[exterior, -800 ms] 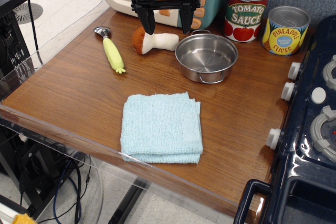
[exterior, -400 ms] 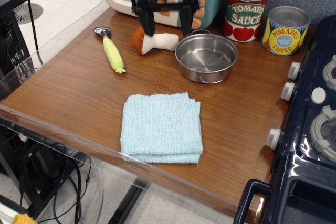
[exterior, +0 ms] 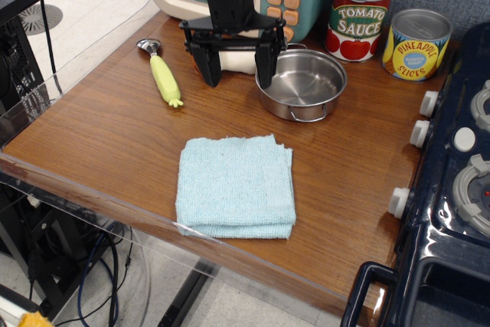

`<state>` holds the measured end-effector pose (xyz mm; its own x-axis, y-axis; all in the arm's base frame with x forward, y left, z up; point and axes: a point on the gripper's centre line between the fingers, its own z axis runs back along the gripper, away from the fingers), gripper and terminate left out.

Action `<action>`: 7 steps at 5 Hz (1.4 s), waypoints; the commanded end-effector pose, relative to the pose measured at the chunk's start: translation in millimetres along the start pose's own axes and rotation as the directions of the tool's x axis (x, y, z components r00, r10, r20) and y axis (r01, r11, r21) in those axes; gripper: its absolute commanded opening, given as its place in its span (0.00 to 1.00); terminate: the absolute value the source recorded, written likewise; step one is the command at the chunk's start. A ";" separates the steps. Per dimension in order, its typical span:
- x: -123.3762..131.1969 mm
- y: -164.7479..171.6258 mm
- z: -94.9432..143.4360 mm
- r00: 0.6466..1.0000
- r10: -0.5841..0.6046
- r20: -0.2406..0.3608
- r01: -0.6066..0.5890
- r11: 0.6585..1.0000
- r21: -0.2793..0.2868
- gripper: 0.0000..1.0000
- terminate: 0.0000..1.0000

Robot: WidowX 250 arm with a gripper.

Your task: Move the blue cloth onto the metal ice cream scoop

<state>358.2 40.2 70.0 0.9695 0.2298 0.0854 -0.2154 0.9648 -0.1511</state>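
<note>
On table: one blue cloth, one metal ice cream scoop, two cans

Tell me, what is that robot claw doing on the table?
The gripper hangs open above the wooden table, in front of the toy mushroom and beside the steel pot. It holds nothing. The blue cloth lies folded near the front edge, untouched. The metal ice cream scoop with its yellow-green handle lies apart, toward the back left. The cloth is not yet on the scoop.
</note>
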 end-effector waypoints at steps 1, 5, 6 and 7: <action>-37.8 -3.6 15.6 0.991 -0.124 0.043 0.123 0.992 0.012 1.00 0.00; -102.5 -4.4 -43.3 0.956 -0.292 0.017 0.289 0.951 0.112 1.00 0.00; -99.6 -0.9 -51.9 0.958 -0.287 0.015 0.282 0.950 0.133 1.00 0.00; -89.2 9.2 -54.2 0.970 -0.243 0.025 0.237 0.960 0.148 1.00 0.00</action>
<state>274.0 12.5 9.0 0.9914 -0.0203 0.1293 0.0182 0.9997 0.0173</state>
